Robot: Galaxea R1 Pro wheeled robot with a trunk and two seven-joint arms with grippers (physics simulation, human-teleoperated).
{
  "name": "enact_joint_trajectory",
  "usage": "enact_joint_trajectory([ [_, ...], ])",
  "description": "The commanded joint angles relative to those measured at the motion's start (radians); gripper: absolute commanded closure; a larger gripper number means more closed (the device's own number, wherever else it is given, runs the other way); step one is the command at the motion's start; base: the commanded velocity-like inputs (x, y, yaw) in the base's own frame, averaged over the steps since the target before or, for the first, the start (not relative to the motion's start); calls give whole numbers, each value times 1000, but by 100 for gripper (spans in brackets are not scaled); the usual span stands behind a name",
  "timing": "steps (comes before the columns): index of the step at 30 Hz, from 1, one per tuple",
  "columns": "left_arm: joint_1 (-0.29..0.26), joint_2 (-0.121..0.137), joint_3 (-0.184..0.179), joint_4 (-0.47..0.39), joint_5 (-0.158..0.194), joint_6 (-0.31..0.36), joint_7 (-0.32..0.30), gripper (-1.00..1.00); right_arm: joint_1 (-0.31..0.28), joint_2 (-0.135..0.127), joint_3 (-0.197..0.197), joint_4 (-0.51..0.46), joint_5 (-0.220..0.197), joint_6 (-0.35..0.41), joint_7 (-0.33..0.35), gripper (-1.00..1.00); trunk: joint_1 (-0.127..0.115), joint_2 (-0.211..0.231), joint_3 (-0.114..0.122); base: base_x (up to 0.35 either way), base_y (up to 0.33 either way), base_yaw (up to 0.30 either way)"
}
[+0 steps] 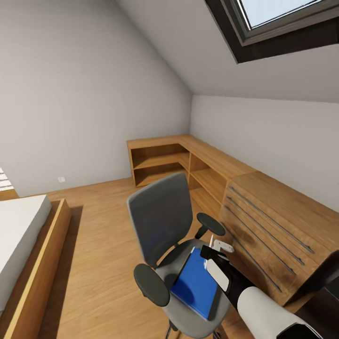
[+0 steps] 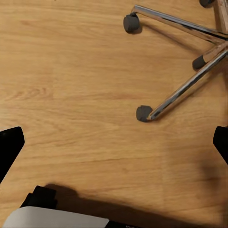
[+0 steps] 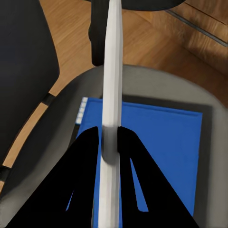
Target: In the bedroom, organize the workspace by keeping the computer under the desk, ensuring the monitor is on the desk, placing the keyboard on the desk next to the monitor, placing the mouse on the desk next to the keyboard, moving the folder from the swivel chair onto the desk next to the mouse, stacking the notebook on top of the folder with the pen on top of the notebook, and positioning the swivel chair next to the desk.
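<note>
Head view shows you the swivel chair (image 1: 162, 221) on the wooden floor (image 1: 103, 245), near the wooden chest (image 1: 273, 221). On the chair's seat lies the blue folder (image 1: 195, 285). Your right gripper (image 1: 217, 248) hangs just over that seat, and its black fingers (image 3: 88, 156) are squeezed onto a thin white thing (image 3: 111, 95) that stands on its edge above the folder. Your left fingers (image 2: 9, 147) are wide apart above the floor, beside the chair's shiny legs (image 2: 183, 90).

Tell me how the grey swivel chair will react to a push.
The grey upholstered swivel chair would probably roll easily: black castors on smooth wooden floor. Pushed off-centre, it may spin. The loose flat blue folder could slide off.
</note>
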Motion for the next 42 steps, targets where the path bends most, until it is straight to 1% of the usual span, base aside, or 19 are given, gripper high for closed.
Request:
enact_joint_trajectory([
  [1,-1,0,-5,2,11,-2,-6,-100,-1,-1,7,-2,-5,3,-8,100,0,-1,-1,0,0,0],
  [7,-1,6,-4,2,11,-1,-5,-100,-1,2,9,0,-6,-4,-8,100,0,-1,0,0,0,-54],
  [12,-1,7,-6,2,11,-1,-5,-100,-1,23,8,0,-6,-4,-7,100,0,-1,0,0,0,-210],
  [14,-1,7,-5,3,11,-1,-4,-100,-1,26,7,0,-6,-4,-7,100,0,-1,-1,0,0,-94],
  [19,-1,19,-5,3,12,-1,-2,-100,-1,27,7,0,-7,-3,-6,100,0,-1,-1,0,0,-20],
  [20,-1,27,-5,3,12,-1,-3,-100,-1,26,8,-2,-6,-1,-8,100,0,-1,-1,0,0,0],
  [23,-1,27,-5,3,12,-1,-3,-100,-1,26,9,-9,-6,8,-9,100,0,-1,-1,0,0,0],
  [26,-1,27,-6,3,12,-1,-3,-100,-1,24,8,-37,-5,46,-11,100,0,-1,-1,0,0,0],
  [27,-1,27,-6,3,12,-1,-3,-100,-1,23,7,-54,-5,72,-13,100,0,-1,-1,0,0,0],
  [28,-1,28,-6,3,12,-1,-3,-100,-1,21,6,-84,-4,126,-14,100,0,-1,-1,0,0,0],
  [32,-1,27,-6,3,12,-1,-3,-100,-1,17,4,-139,-3,222,-17,100,0,-1,-1,0,0,0],
  [39,-1,28,-6,3,12,-1,-4,-100,-1,10,3,-188,-7,282,-18,100,0,-1,-1,0,0,0],
  [42,-1,27,-5,3,12,-1,-4,-100,0,0,2,-244,-10,367,-17,100,0,-1,-1,0,0,0],
])
